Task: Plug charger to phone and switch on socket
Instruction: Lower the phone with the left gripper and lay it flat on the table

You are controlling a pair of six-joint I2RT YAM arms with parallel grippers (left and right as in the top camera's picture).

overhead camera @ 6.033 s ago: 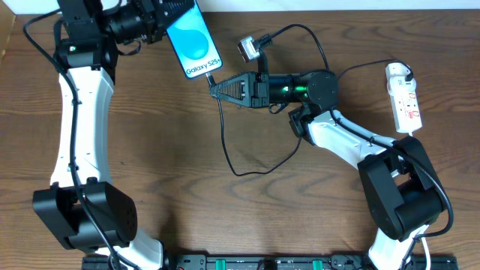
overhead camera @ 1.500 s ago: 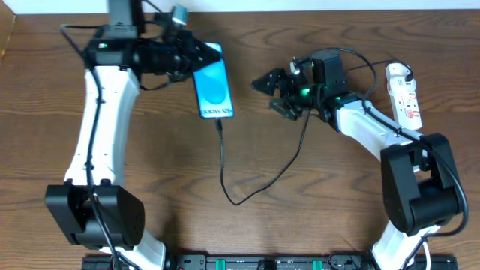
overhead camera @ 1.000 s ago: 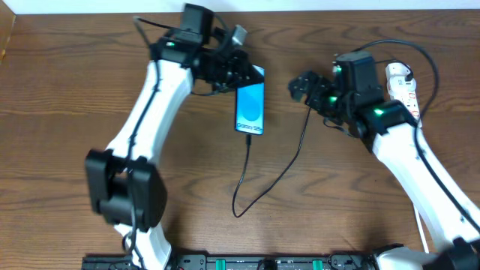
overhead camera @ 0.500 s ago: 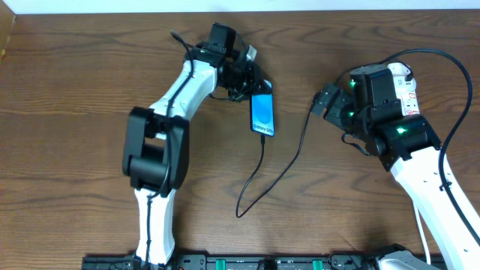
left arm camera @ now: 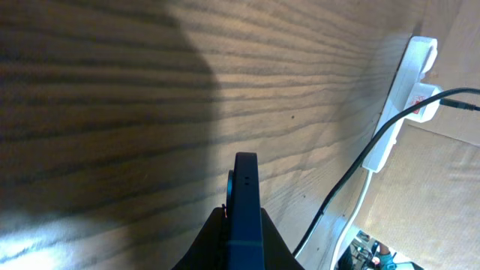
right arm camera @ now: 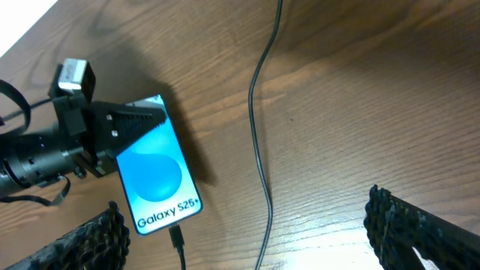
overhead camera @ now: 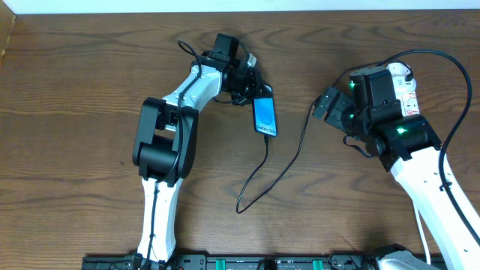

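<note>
Socket (overhead camera: 409,90) first, from overhead: parked near the far right corner of the counter (overhead camera: 75,112), long axis running far-to-near, partly hidden under the right arm (overhead camera: 431,176). Right gripper (overhead camera: 330,109) just left of it but pointing away, toward the phone (overhead camera: 264,118), so probably needs swinging back toward the right edge to hit the switch. Clearly the nearer arm for that job. Phone mid-counter toward the far edge, screen up, pinched at its far end by the left gripper (overhead camera: 251,86); can't tell if resting on the wood or held just above. Charger (overhead camera: 265,150) trailing from the phone's near end, looping toward the near edge, then back up toward the socket.

Left wrist: staring along the phone (left arm camera: 246,202) edge-on, clamped between the jaws, socket (left arm camera: 401,97) beyond on bare wood.

Right wrist: right gripper (right arm camera: 244,214) spread wide, holding nothing. Blue phone (right arm camera: 157,176) with the connector looking seated at its bottom edge, charger (right arm camera: 257,150) crossing brown wood grain. No clutter nearby.
</note>
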